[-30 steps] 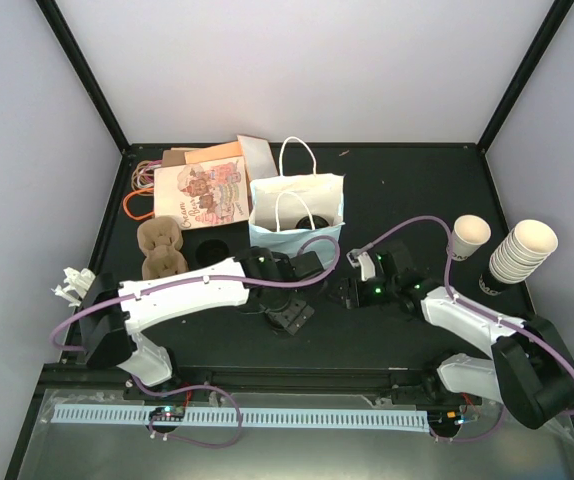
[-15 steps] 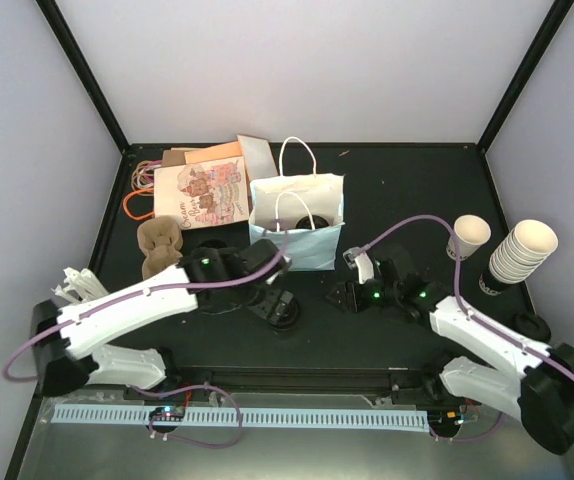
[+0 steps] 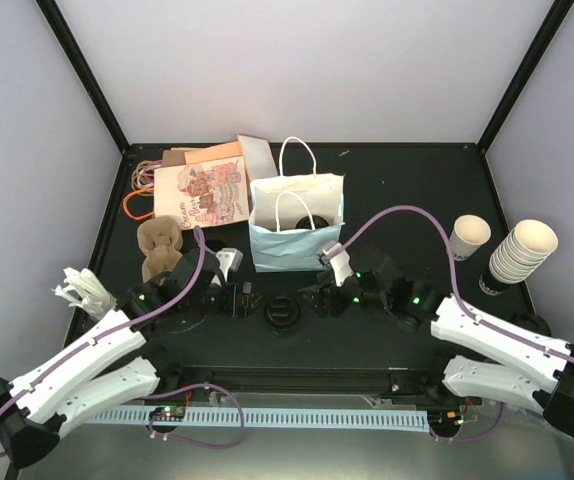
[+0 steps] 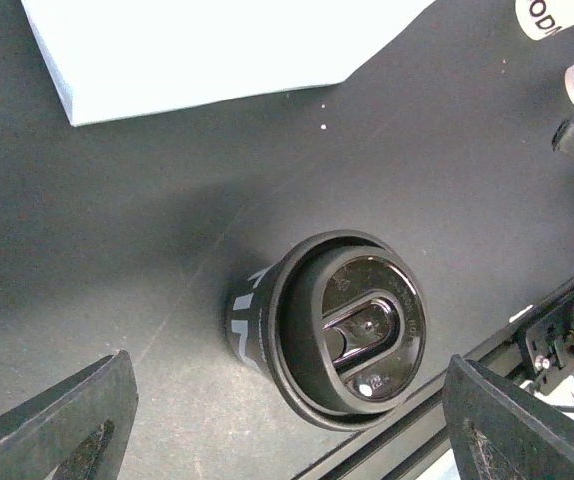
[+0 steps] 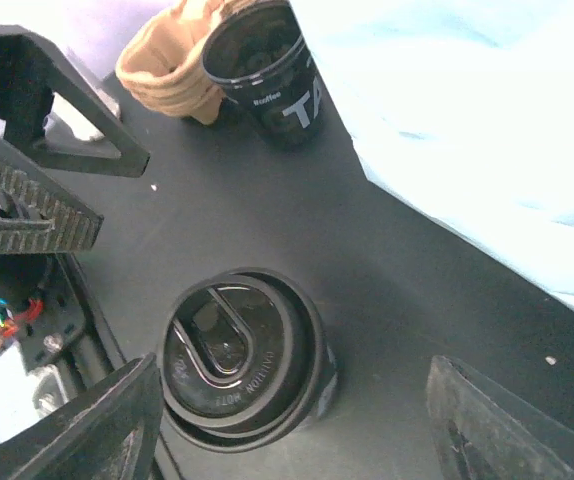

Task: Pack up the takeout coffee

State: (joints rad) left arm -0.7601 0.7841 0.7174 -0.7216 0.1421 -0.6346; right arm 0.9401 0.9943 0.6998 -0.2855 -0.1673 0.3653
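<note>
- The coffee [image 3: 283, 313] has "CAUTION HOT" embossed on its lid [image 5: 229, 352]. A lidless dark cup [image 5: 267, 60] beside the carrier [image 5: 172, 60] shows "TA". Two white labels [image 4: 545, 14] show "ODM".
- Left gripper [image 3: 239, 298]: jaws spread wide, empty, clear of the coffee.
- Right gripper [image 3: 315, 298]: jaws also spread, holding nothing.
- The coffee stands on the table [image 3: 407, 200] between both grippers, in front of the blue bag [image 3: 297, 240].
- Counts: one lidded coffee, one upright blue bag, one flat printed bag [image 3: 202, 192], one single cream cup [image 3: 470, 235], one stack [image 3: 522, 250].
</note>
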